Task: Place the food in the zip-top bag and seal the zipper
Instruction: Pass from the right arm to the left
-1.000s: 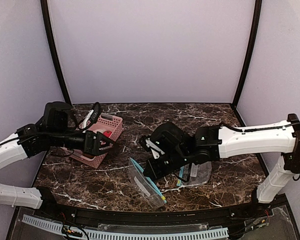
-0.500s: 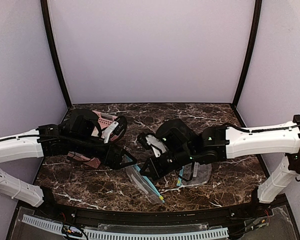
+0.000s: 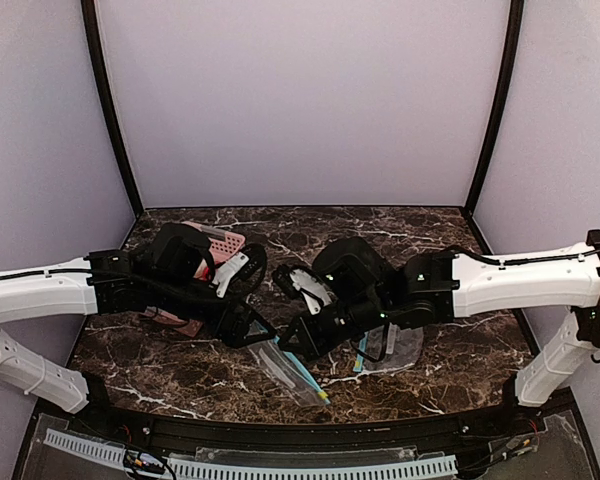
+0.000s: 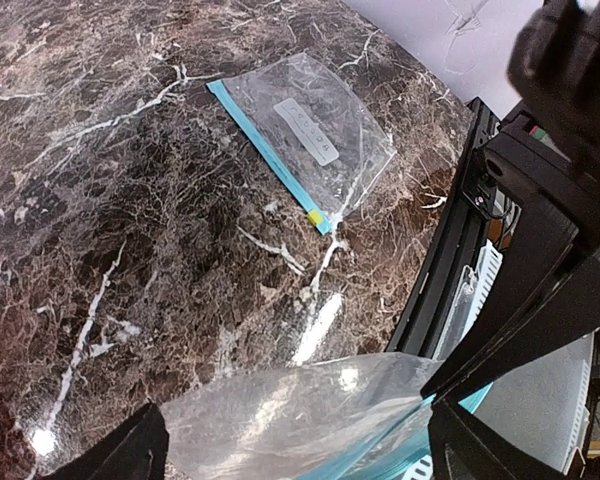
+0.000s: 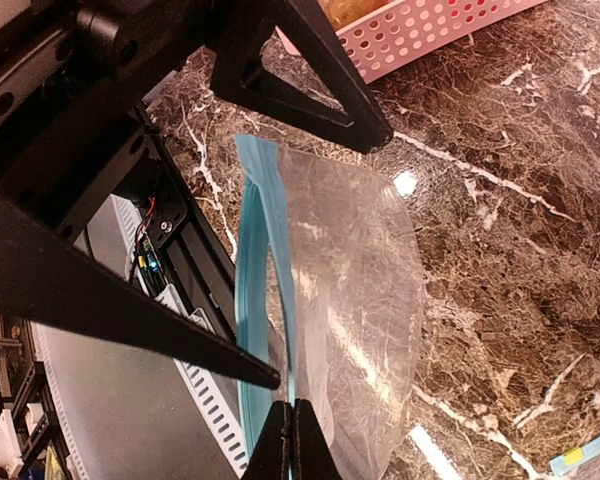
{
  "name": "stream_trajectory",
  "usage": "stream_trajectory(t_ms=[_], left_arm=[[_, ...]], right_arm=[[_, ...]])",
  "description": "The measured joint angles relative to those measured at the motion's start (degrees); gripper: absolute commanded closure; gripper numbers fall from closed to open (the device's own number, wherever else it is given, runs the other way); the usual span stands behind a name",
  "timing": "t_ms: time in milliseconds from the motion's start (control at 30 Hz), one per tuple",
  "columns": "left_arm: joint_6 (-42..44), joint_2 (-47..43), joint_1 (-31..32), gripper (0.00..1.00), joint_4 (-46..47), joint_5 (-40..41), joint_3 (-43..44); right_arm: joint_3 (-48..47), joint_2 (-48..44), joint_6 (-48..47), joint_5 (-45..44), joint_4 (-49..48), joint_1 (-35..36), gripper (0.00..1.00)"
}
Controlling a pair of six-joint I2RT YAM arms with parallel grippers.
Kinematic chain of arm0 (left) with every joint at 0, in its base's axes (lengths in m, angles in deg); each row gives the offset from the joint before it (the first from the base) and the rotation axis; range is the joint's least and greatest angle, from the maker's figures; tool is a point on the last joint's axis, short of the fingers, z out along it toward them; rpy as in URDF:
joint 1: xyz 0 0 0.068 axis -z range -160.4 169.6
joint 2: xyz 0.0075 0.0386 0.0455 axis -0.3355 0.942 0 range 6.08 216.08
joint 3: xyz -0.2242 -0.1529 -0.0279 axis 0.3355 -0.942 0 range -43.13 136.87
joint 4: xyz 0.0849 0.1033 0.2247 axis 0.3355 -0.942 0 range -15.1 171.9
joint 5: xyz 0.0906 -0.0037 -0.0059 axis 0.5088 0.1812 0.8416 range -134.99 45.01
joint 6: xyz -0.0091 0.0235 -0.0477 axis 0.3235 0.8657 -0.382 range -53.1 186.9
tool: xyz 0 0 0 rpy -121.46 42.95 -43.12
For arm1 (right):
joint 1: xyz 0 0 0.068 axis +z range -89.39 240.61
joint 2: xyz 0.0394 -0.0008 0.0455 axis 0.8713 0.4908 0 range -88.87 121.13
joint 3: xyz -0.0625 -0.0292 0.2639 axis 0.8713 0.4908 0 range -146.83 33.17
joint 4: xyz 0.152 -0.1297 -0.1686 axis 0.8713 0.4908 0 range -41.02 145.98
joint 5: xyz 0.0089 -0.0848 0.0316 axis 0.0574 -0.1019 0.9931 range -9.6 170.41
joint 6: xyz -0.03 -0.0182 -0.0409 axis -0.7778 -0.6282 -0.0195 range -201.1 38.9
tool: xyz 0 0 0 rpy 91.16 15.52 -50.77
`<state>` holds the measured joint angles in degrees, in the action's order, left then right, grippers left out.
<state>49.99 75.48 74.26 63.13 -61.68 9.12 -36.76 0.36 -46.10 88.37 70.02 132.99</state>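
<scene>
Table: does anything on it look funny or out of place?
Only one thing: a spare zip-top bag lies flat and empty on the table, while the right gripper holds a second bag up by its zipper edge. Nothing looks spilled or broken.

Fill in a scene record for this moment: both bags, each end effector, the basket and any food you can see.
held zip-top bag: clear, standing on edge, mouth parted, no food seen inside
right end effector: shut on the held zip-top bag's teal zipper edge
left end effector: open, fingers spread wide at that bag's mouth
second zip-top bag: flat on the marble table, untouched
pink basket: an orange-yellow food piece shows inside
</scene>
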Motion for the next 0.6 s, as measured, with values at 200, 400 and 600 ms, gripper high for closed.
stream_trajectory(t_ms=[200, 400, 600], left_arm=[[1.42, 0.00, 0.00, 0.26, -1.29, -0.59, 0.00], [2.38, 0.00, 0.02, 0.38, -1.49, -1.11, 0.00], [3.13, 0.02, 0.02, 0.67, -1.57, -1.62, 0.00]], right_arm=[[0.55, -1.70, -0.04, -0.02, -0.02, 0.00, 1.00], [0.55, -1.92, -0.28, 0.04, -0.07, 0.00, 1.00], [0.55, -1.84, -0.72, 0.48, -0.02, 0.00, 1.00]])
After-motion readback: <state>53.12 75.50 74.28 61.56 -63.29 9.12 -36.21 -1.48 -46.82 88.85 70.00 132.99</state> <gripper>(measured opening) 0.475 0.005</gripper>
